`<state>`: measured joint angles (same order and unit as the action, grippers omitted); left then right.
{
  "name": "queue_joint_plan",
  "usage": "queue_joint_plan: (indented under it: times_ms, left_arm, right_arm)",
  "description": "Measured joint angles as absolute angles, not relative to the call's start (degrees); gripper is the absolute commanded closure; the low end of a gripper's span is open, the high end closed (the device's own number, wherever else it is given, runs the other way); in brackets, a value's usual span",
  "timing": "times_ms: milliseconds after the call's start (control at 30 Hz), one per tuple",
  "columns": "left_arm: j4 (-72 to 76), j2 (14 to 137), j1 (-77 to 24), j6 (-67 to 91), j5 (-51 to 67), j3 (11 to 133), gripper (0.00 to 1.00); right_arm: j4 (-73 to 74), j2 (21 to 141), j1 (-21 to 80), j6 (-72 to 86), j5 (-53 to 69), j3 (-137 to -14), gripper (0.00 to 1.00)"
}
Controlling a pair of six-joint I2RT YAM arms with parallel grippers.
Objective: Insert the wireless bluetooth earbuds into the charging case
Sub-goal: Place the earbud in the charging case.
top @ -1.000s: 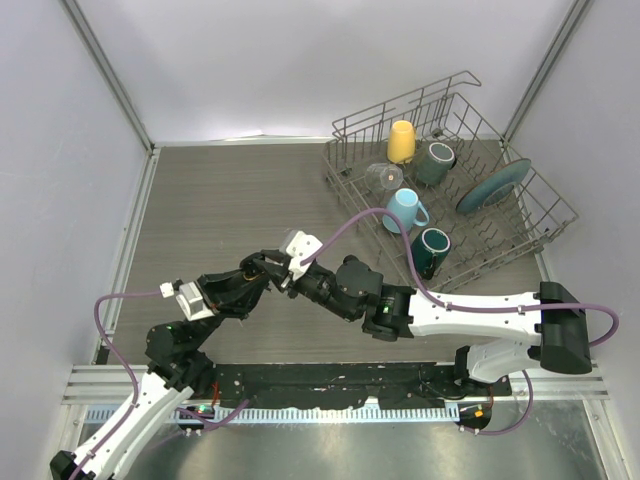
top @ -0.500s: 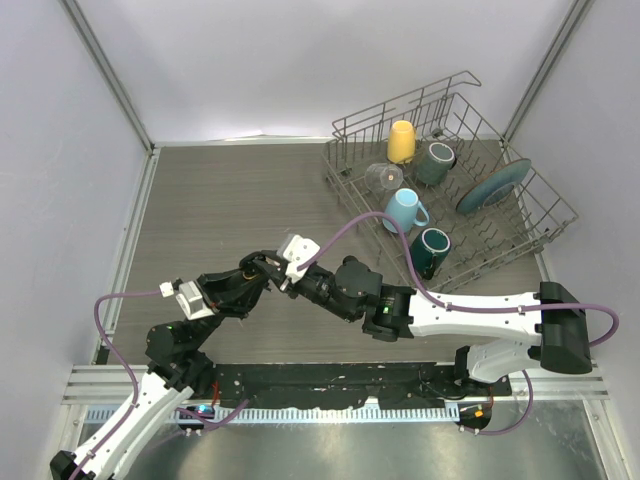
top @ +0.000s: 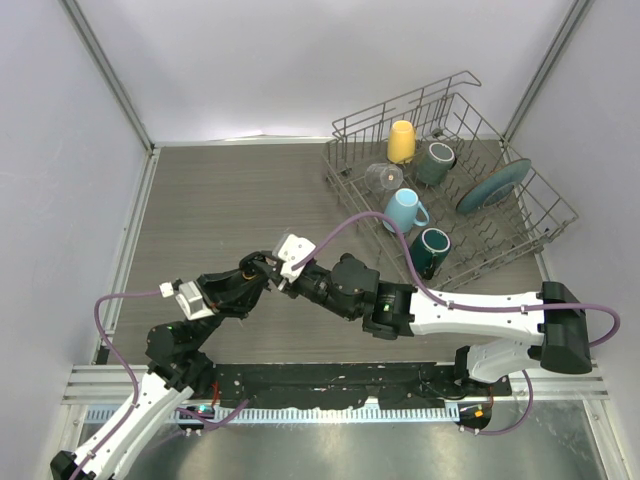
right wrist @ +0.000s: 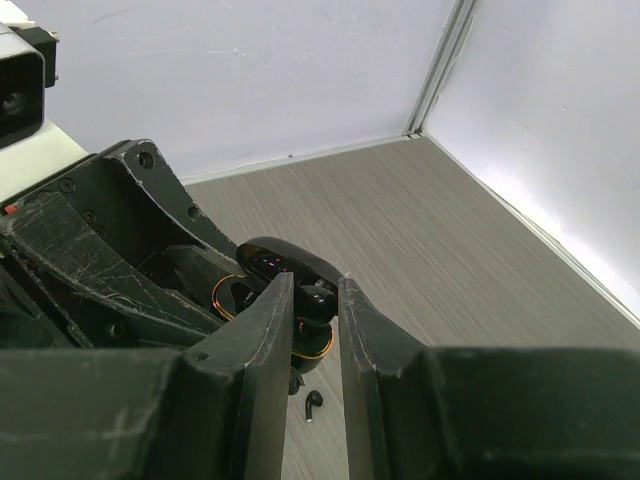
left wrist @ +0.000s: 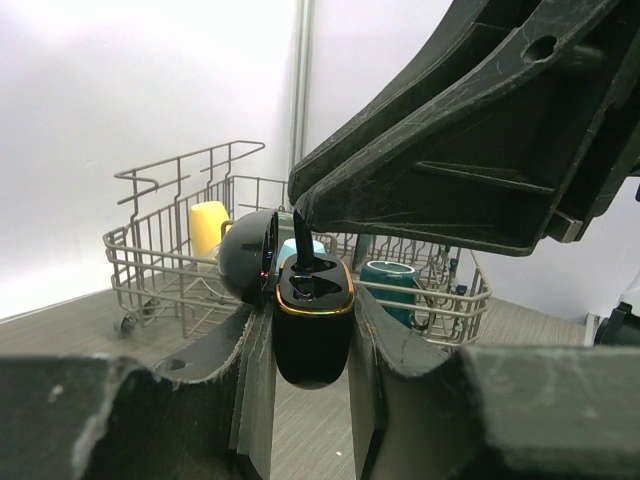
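My left gripper (left wrist: 312, 322) is shut on a black charging case (left wrist: 312, 345) with a gold rim, held upright above the table with its lid (left wrist: 246, 256) open. My right gripper (right wrist: 315, 290) is shut on a black earbud (right wrist: 318, 302) and holds it right over the case (right wrist: 322, 346). The earbud's stem (left wrist: 303, 238) reaches down into a slot of the case. A second black earbud (right wrist: 313, 403) lies on the table below. In the top view the two grippers meet at the case (top: 275, 272). No cream-white earbuds show.
A wire dish rack (top: 520, 235) stands at the back right with a yellow cup (top: 401, 141), a light blue mug (top: 404, 209), two dark green mugs, a glass and a plate (top: 493, 186). Walls close in the left, back and right.
My right gripper has stayed in place, holding the earbud over the case. The left gripper has stayed in place with the case.
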<state>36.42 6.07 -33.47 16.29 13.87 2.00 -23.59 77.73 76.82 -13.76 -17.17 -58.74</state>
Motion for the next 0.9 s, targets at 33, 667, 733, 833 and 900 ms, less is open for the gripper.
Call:
queue_joint_plan:
  times_ms: [33, 667, 733, 833, 900]
  left_arm:
    - [36.47, 5.98, -33.47, 16.29, 13.85, 2.00, 1.00]
    - [36.53, 5.08, -33.52, 16.25, 13.10, 1.98, 1.00]
    - [36.51, 5.08, -33.52, 16.23, 12.86, 1.98, 1.00]
    - [36.53, 5.06, -33.52, 16.10, 12.40, 1.98, 1.00]
    - [36.23, 5.10, -33.52, 16.05, 12.38, 1.98, 1.00]
  right_arm:
    - [-23.18, 77.73, 76.82, -13.67, -17.08, -58.96, 0.99]
    - [-16.40, 78.39, 76.82, -13.21, -15.55, -61.82, 0.79]
    - [-15.29, 78.81, 76.82, -12.91, -15.86, -62.78, 0.59]
    - [-13.39, 79.92, 76.90, -11.25, -16.08, -64.88, 0.43]
    - [-12.45, 80.68, 77.21, -9.78, -16.03, -66.08, 0.34]
